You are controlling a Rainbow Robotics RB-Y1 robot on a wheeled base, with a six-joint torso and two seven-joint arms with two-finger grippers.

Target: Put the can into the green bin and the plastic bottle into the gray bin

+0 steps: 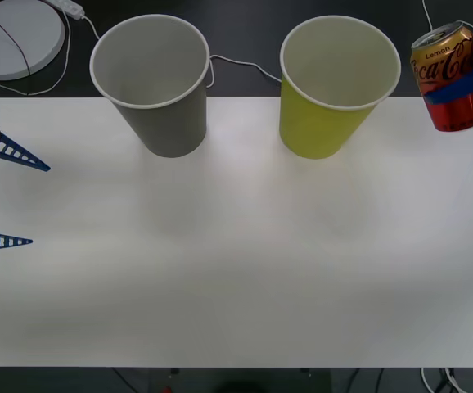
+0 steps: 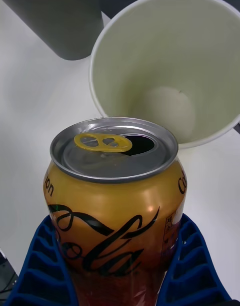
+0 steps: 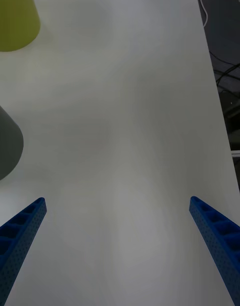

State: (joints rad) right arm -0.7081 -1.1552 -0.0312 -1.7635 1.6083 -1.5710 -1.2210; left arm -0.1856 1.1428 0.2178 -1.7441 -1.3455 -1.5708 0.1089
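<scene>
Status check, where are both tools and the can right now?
Right tool shut on the can, held up beside the green bin. Left tool open, idle over the table's left edge. Gray bin upright; path unobstructed.

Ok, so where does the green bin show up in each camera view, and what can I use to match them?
Front view: the green bin stands at the table's far edge, right of centre.
Right wrist view: its open mouth lies just beyond the can held in the right gripper.
Left wrist view: its yellow-green wall sits in a corner.
Shared landmark: the gray bin beside it.
</scene>
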